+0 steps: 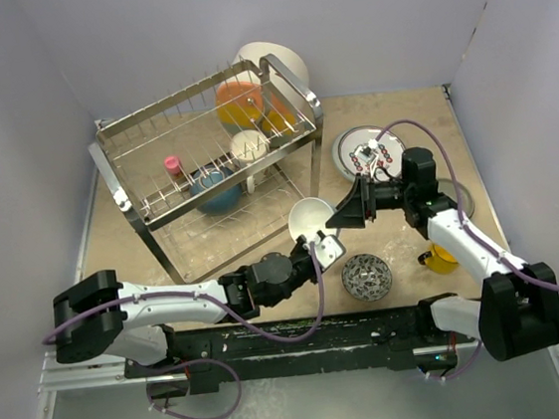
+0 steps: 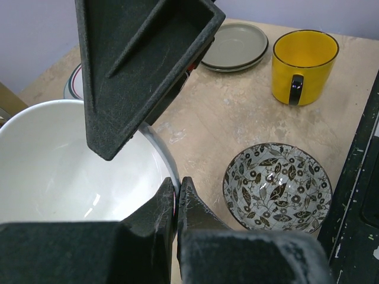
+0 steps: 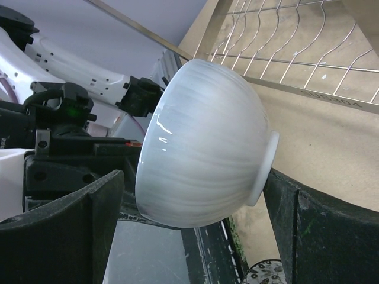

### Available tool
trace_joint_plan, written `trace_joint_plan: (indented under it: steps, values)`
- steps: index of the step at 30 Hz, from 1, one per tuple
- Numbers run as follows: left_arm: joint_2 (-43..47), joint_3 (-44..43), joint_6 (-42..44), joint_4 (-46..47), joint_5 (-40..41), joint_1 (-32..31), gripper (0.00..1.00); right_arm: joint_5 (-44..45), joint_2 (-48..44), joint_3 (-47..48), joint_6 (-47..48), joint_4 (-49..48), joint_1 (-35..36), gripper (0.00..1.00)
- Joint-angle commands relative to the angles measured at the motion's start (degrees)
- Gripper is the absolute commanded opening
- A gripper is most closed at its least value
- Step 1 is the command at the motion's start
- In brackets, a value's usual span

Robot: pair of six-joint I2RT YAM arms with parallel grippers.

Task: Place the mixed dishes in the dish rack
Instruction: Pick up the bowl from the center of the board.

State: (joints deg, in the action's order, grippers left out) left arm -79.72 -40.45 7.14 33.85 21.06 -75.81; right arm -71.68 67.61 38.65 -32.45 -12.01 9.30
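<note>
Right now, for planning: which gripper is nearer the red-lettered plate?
Right. The right gripper hangs open in front of the red-lettered plate; the left gripper, shut on the white bowl, is farther.

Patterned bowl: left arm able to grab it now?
Probably not: the left tool is shut on the rim of the white bowl. The patterned bowl itself lies uncovered, close beside it.

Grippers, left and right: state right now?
Left gripper: shut on the white bowl at its rim.
Right gripper: open, fingers either side of the white bowl.
</note>
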Motion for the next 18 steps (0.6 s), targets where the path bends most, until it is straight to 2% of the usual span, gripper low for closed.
trace_joint_plan:
  steps: [1,8,18]
  values:
    - [0.25,-3.26,0.81,7.8,0.08,0.16,0.0,-0.13,0.74,1.86,-0.41,0.01,1.5,0.99]
    - [0.68,-3.42,-0.79,8.48,-1.29,0.14,0.0,2.42,3.64,2.46,-1.38,0.06,1.51,1.0]
    - [-1.31,-3.04,-4.37,8.21,-2.91,2.79,0.0,-0.36,4.52,3.05,-2.32,0.06,1.51,1.0]
